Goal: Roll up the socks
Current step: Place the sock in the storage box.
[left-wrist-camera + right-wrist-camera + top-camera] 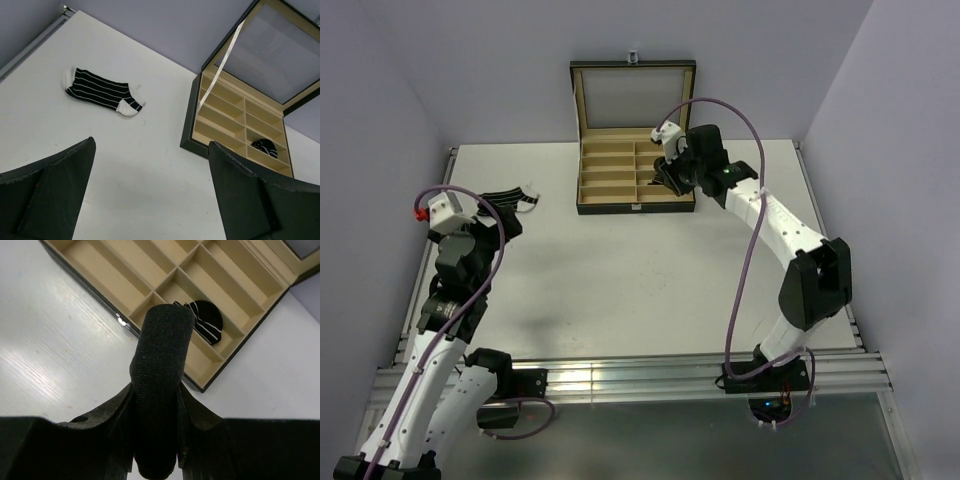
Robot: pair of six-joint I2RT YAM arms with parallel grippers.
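Pinching a rolled black sock point(162, 340) tightly, the right gripper point(159, 407) hangs over the compartmented box point(100, 270); the left gripper point(152, 150) gapes wide, empty, a striped sock point(100, 91) flat beyond it.

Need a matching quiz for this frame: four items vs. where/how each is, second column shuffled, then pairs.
1. flat black fabric sock with thin white stripes
2. rolled black striped sock bundle
3. plain black rolled fabric sock
4. left claw

A. clamped in the right claw
B. open, holding nothing
C. in a compartment of the black tan-lined box
D. lying on the white table

Pairs: 1-D, 2-C, 3-A, 4-B
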